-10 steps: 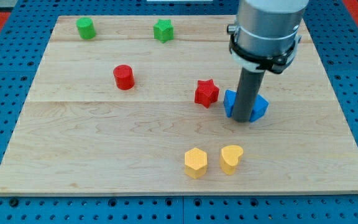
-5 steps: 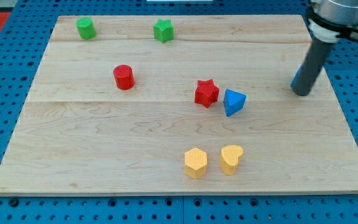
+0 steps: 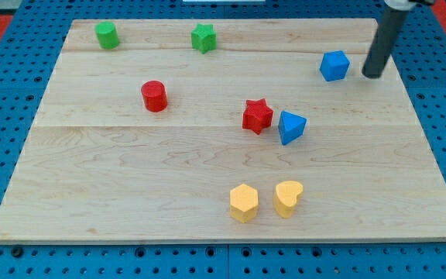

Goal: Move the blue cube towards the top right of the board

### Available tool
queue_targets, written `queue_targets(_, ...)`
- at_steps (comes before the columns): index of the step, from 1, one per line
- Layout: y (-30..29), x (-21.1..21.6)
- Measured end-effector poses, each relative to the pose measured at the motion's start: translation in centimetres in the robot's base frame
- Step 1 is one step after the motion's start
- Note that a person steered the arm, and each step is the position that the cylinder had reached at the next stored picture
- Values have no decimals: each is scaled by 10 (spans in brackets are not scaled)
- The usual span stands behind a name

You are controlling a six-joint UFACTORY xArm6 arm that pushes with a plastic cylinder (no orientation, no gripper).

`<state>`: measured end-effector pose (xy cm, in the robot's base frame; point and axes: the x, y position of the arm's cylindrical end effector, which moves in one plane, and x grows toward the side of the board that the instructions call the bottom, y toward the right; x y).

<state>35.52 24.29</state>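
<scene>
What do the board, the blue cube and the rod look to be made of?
Board: pale wood, matte, with visible grain and plank seams. Blue cube: probably plastic, uniform colour with a faint sheen. My tip, just right of the cube: dark matte rod, metal or plastic, unclear which.

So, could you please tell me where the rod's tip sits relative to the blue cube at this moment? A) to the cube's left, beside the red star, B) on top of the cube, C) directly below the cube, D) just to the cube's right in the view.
D: my tip stands just to the view's right of the blue cube, with a narrow strip of board showing between them.
</scene>
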Motion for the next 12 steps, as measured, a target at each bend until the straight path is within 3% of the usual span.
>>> queue_targets(1,-39,13)
queue_targets(2,-88,-11)
queue_targets(3,-63,-39)
queue_targets(5,-38,19)
queue_targets(6,-23,-22)
queue_targets(7,-49,-83)
queue_targets(9,-5,-57)
queue_targets(11,18,-163)
queue_targets(12,-14,-162)
